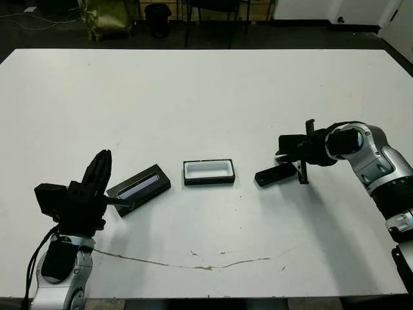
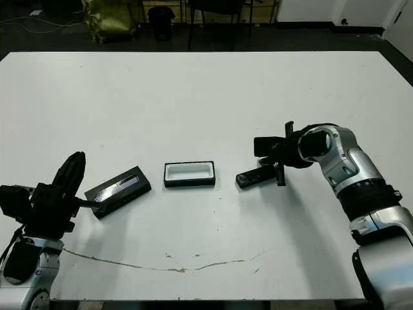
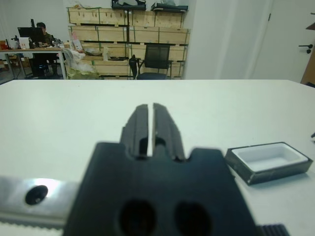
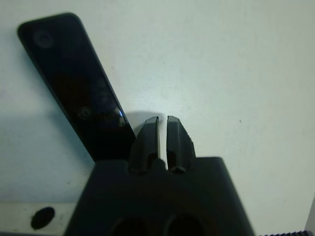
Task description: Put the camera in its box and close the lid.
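My right jaws (image 4: 163, 129) are closed just beside the camera (image 1: 275, 175); left jaws (image 3: 150, 123) closed, empty; box (image 1: 208, 172) at camera's 9 o'clock.

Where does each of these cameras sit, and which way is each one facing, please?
Left and right eye views: on the head, looking down at the table; both arms show, with lid, box and camera in a row.
Left wrist view: on the left arm, looking level across the table towards the room; left gripper shut.
Right wrist view: on the right arm, looking down at the camera; right gripper shut beside it.
Shared: the box shows in the eye and left wrist views.
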### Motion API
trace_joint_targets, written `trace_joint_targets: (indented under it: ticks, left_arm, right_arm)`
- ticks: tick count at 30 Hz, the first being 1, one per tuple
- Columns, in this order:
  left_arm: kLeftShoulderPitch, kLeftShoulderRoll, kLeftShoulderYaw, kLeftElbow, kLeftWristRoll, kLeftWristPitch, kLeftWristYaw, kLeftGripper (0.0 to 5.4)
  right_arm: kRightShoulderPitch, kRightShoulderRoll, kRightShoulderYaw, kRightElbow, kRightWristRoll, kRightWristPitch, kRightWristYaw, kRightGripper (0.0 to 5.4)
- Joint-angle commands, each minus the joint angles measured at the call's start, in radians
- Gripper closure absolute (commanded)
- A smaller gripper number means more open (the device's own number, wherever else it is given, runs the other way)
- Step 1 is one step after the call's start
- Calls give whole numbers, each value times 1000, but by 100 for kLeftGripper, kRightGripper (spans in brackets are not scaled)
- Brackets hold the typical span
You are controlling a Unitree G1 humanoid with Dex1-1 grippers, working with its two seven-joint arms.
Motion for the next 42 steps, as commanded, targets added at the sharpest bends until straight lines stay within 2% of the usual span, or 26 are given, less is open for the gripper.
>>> trace_joint_targets:
  ticks: [1,5,9,19,25,30,34,40,42]
  left_arm:
    - [11,4,5,11,6,2,0,540]
    - [11,2,5,13,5,-2,0,540]
    - [10,1,6,20,-1,-11,-4,540]
    - [13,4,8,12,3,-6,3,540]
    - [15,1,8,0,-5,15,7,540]
    - [18,-1,11,-9,-14,27,6,540]
    - [19,0,11,-8,-4,21,12,540]
    - [19,1,11,-6,12,16,19,540]
    - [18,0,12,0,9,7,15,540]
  right_arm:
    - [41,-23,11,-17,1,32,40,539]
    - [49,-32,10,-32,13,29,66,539]
    - [58,-46,19,-78,-4,91,84,539]
    - [82,-60,14,-106,7,148,109,539]
    - [111,-79,5,-131,36,130,120,539]
    - [122,-91,8,-175,51,152,147,539]
    - [140,-108,17,-270,32,229,164,539]
    - [174,-125,-12,-315,89,247,187,539]
    - [182,-137,-16,-336,100,231,193,539]
